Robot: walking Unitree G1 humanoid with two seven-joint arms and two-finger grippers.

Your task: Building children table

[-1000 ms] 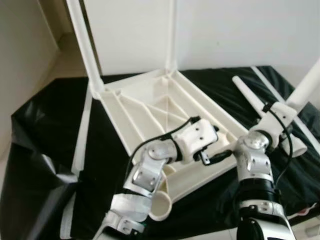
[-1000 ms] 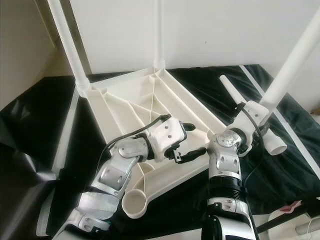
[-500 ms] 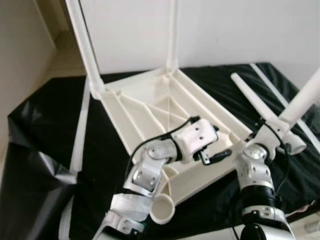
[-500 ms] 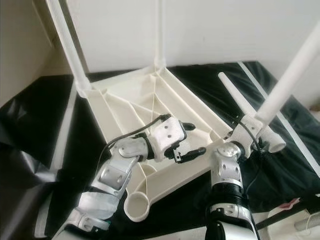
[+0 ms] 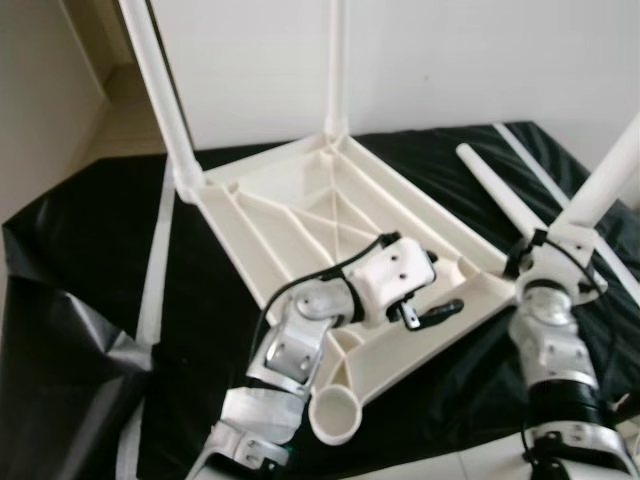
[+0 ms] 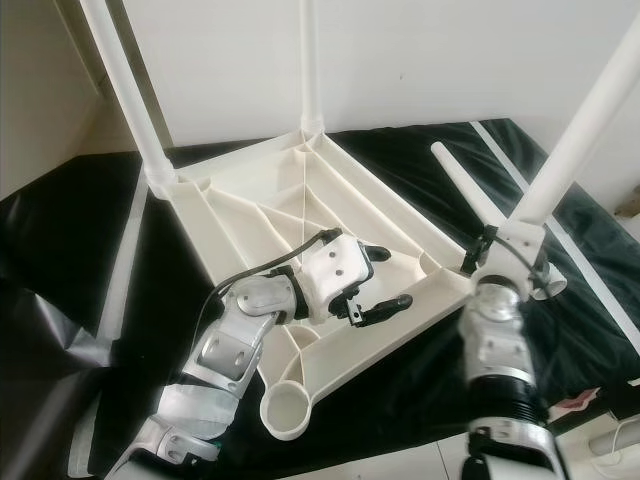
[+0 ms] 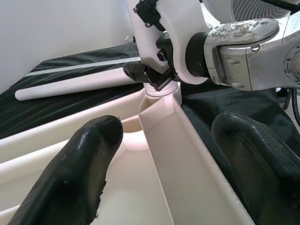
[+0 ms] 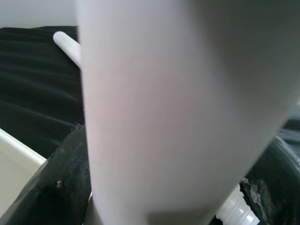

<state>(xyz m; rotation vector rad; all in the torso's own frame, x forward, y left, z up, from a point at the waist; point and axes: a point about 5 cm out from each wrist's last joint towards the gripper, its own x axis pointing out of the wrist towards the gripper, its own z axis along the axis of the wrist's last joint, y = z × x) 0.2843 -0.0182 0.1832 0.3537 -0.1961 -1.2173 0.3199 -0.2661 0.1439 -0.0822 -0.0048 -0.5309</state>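
The white table top lies upside down on black cloth. Two white legs stand in its far corner sockets. My left gripper is open, its fingers above the table top. My right gripper is shut on a third white leg, held upright and tilted right. The leg's lower end meets the right corner socket. In the right wrist view the leg sits between the black fingers.
A loose white leg lies on the cloth behind my right gripper. The near corner socket is open and empty. A white wall rises behind the table; black cloth spreads left, with a white strip along it.
My right arm has swung right, carrying the held leg to the table's right corner. The left gripper keeps its place above the table top. The camera has shifted slightly.
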